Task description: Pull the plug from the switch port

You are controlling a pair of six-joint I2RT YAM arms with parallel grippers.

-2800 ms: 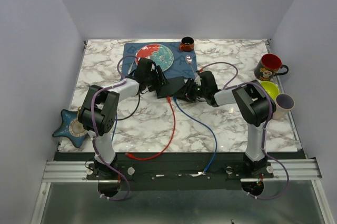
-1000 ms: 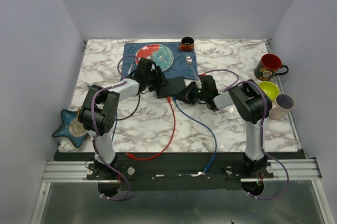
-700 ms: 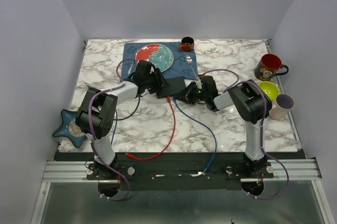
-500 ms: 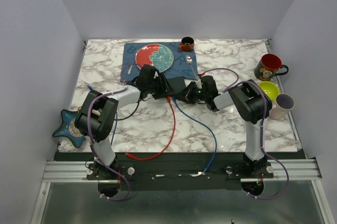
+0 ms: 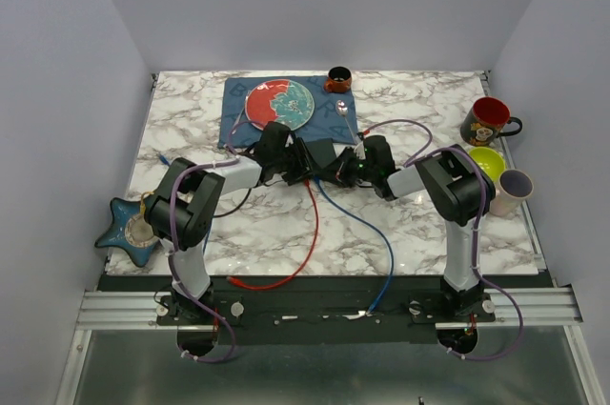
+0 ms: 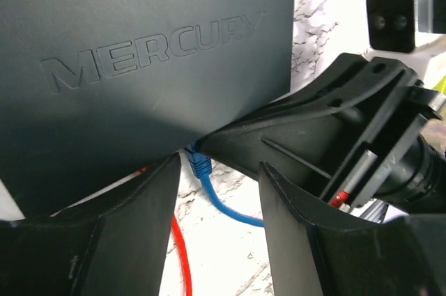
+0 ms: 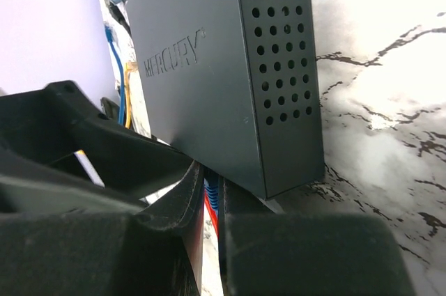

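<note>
The right end effector (image 7: 211, 193) is pinching down narrow on the blue plug (image 6: 199, 164), which is sitting in a port on the near long edge of the switch (image 6: 139, 66). The left end effector (image 6: 219, 174) is hovering wide, gripping nothing, just off that same edge at the switch's left end, its two fingers (image 6: 118, 240) framing the plug from a little way back. The left wrist view is showing the switch's flat top with its embossed lettering, the plug seated under the edge, and the tip of the right arm's finger reaching in to it. The right wrist view is showing instead the perforated short side of the switch. There the plug is showing only as a thin blue sliver in the slit between the jaws. The blue cable (image 6: 230, 209) and a red cable (image 6: 182, 254) are leaving the switch side by side; only the top view is showing them running across the bench (image 5: 286, 214) to its near edge. From above, the switch is lying dark and mostly covered between the two wrists, near the middle of the bench. Its far side is lying at the near border of a blue placemat (image 5: 238, 105) carrying a red and teal plate (image 5: 281, 103). Toward the arm bases from the switch, open marble is being crossed only by the two cables. A red mug (image 5: 488, 121), a yellow-green cup (image 5: 488, 161) and a pale mug (image 5: 516, 186) are standing well apart to the switch's right at the bench edge. A blue star-shaped dish (image 5: 124, 229) is sitting well apart to its left.
</note>
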